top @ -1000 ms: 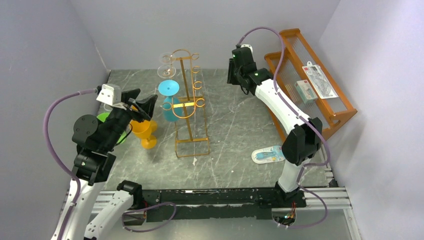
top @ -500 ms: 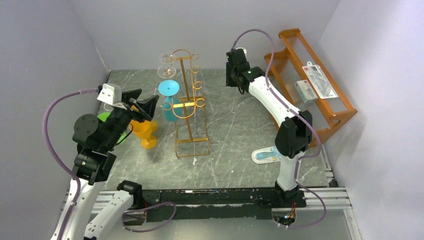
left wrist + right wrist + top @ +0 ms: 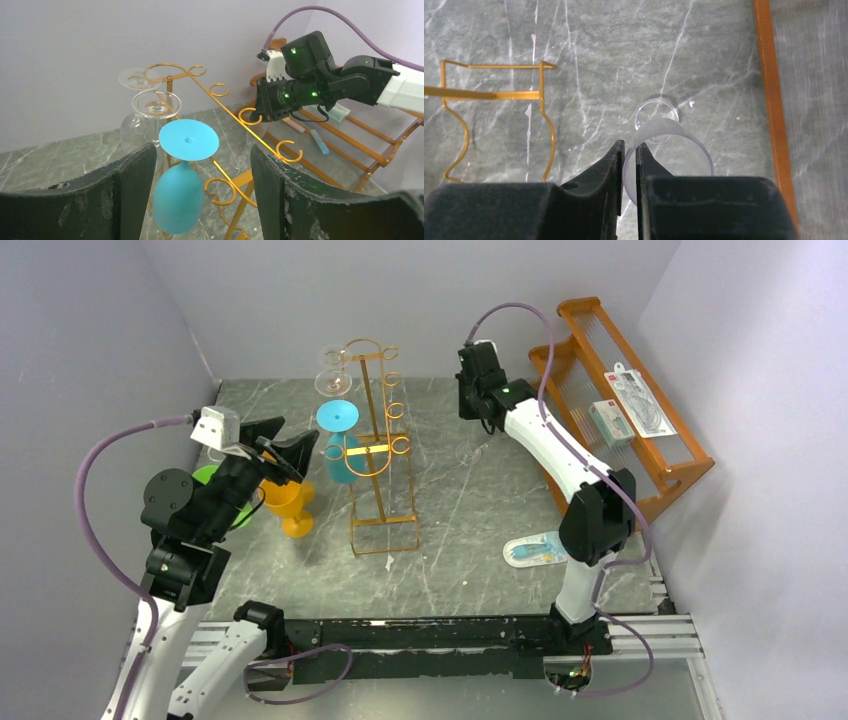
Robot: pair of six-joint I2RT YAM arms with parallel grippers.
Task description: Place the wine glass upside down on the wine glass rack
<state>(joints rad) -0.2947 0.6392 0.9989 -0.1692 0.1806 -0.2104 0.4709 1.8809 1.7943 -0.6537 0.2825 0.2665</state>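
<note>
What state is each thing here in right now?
clear wine glass, upright on table, rim between right jaws
right gripper, jaws shut on that rim
left gripper, jaws open, empty
blue glass, hanging upside down on wine glass rack
two clear glasses, hanging there too
orange glass, upright on table

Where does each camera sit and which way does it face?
Top external: above, behind the bases, looking down on the table; both arms show.
Left wrist: faces across at the wine glass rack between its open fingers.
Right wrist: looks slantwise down at the clear wine glass; fingers pinch its rim.
Shared: rack base, top and right wrist.
</note>
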